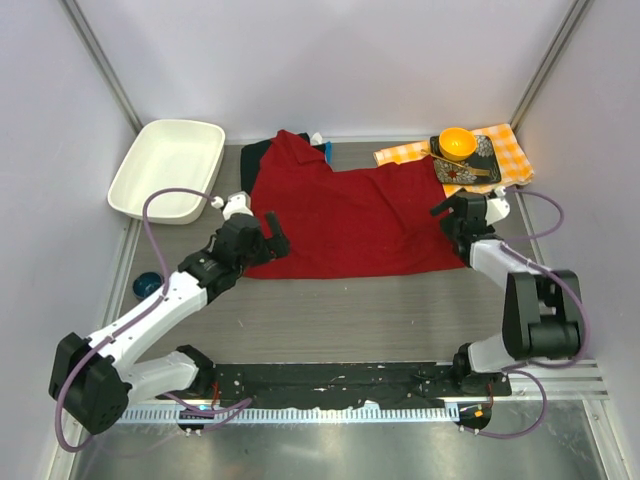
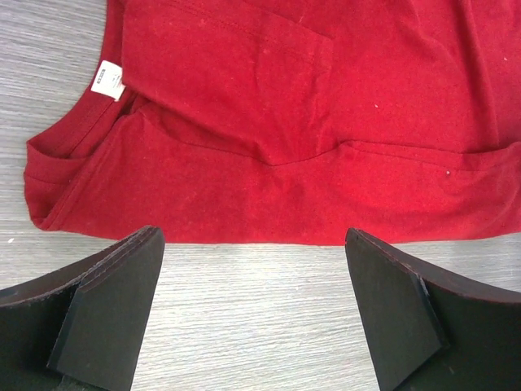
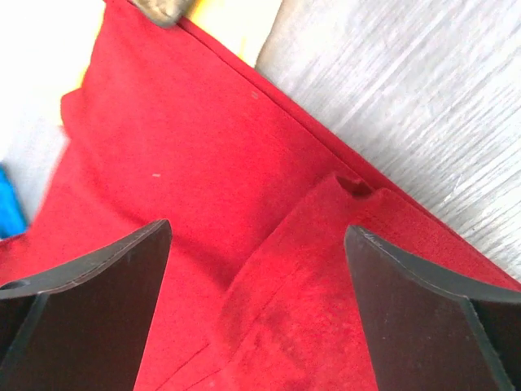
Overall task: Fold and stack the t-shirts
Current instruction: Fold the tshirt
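A bright red t-shirt (image 1: 350,220) lies spread across the middle of the table, and its collar with a white label (image 2: 107,80) shows in the left wrist view. A black t-shirt (image 1: 256,153) peeks out from under its far left corner. My left gripper (image 1: 274,232) stands open at the shirt's left edge, its fingers over bare table just short of the red hem (image 2: 252,244). My right gripper (image 1: 445,222) hangs open over the shirt's right edge, with a folded-over flap of red cloth (image 3: 326,269) lying loose between its fingers (image 3: 256,232).
A white tray (image 1: 165,165) sits at the back left. At the back right an orange-and-white checked cloth (image 1: 505,150) carries a black plate (image 1: 485,160) and an orange bowl (image 1: 457,142). A small blue object (image 1: 147,284) lies beside the left arm.
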